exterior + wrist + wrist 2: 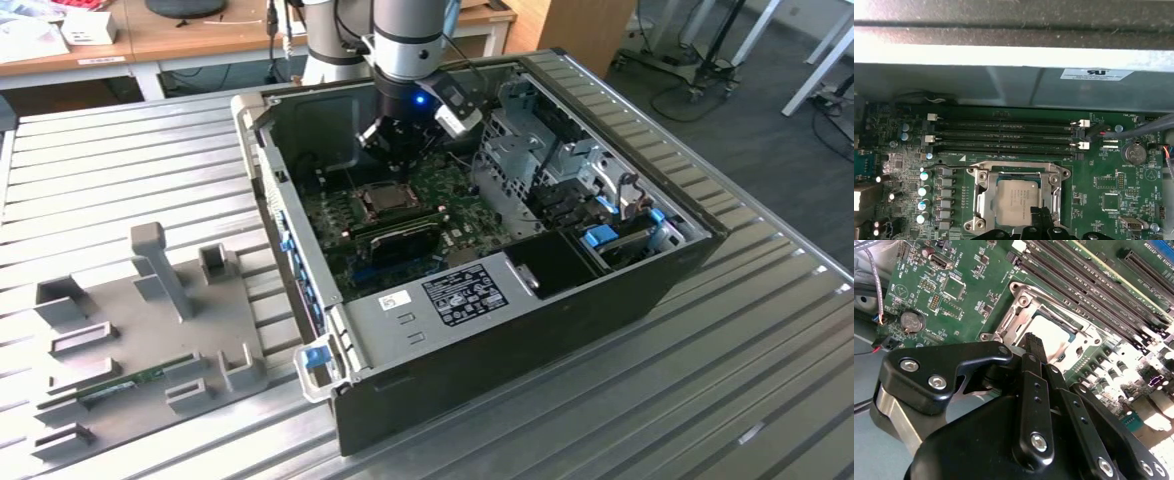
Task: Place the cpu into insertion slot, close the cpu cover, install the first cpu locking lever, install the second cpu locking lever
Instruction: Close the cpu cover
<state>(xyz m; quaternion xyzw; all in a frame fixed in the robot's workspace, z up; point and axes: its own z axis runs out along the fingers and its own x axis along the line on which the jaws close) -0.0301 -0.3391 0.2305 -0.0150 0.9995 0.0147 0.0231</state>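
The cpu (1016, 200) lies flat in the insertion slot (387, 197) on the green board, its dull metal top showing through the window of the cpu cover (985, 176). The cover lies flat over the socket. My gripper (1038, 217) hangs just above the socket's edge, on the side away from the memory slots, with its black fingers pressed together and nothing between them. In the second wrist view the gripper (1035, 342) points down at the cover (1013, 322) beside the cpu (1054, 326). In the exterior view the gripper (398, 150) stands inside the open case.
Long black memory slots (1004, 134) run beside the socket, and a coin battery (1134, 152) sits nearby. The case walls (534, 290) and a drive cage (514, 160) hem the arm in. A grey fixture tray (147, 330) lies on the slatted table at the exterior view's left.
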